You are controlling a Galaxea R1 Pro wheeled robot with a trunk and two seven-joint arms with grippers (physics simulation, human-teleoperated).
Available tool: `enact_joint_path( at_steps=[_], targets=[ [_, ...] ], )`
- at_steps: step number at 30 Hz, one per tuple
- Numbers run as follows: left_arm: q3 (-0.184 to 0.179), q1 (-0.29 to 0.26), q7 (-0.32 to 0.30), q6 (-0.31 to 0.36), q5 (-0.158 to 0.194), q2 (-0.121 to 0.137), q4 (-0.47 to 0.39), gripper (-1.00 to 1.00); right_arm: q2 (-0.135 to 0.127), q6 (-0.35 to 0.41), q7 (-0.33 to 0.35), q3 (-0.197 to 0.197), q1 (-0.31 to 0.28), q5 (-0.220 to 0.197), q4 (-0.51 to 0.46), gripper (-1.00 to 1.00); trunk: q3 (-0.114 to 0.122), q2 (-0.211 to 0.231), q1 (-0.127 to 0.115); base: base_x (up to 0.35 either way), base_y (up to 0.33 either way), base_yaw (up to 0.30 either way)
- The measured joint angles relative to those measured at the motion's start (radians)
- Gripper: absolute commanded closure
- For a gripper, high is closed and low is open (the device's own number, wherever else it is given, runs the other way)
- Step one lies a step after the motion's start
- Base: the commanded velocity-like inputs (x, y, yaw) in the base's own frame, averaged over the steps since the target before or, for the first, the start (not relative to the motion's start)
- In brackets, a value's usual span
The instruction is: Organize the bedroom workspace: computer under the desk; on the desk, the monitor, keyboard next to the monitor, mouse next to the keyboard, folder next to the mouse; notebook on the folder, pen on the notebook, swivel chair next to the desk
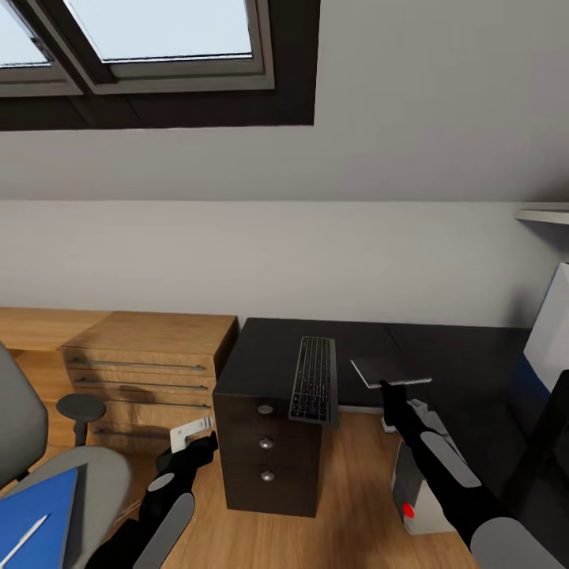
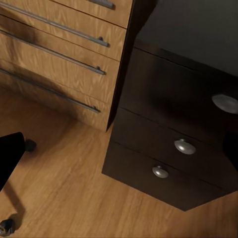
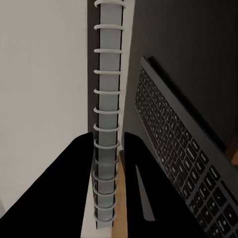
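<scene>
Right wrist view: right hand (image 3: 106, 163) grips the spiral-bound notebook (image 3: 106, 114) beside the keyboard (image 3: 183, 153); key legends unreadable.

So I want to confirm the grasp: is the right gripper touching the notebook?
Touching. In the right wrist view the right gripper has both fingers pressed against the notebook at its spiral spine.

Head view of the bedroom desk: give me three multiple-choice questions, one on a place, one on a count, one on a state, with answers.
1. Where does the flat dark grey keyboard lie?
A on the glossy black desk
B on the floor
C on the chair
2. How many round metal knobs show on the dark drawer unit?
A one
B three
C five
3. What does the right gripper hold?
A nothing
B the white pen
C the grey spiral-bound notebook

Answers: 1 A, it rests on the black top. 2 B, three knobs stacked. 3 C, fingers clamp its spiral edge.
</scene>
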Motion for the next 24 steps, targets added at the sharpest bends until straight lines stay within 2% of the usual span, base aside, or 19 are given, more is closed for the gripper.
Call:
enact_joint_path(
  at_steps=[24],
  targets=[
    [0.0,0.0,-0.001,0.0,0.003,0.0,0.0,-1.0,0.0,-0.002,0.003,0.002,0.0,-0.01,0.001,1.0,-0.075,-0.168,0.092,-0.045,0.0,0.0]
  ],
)
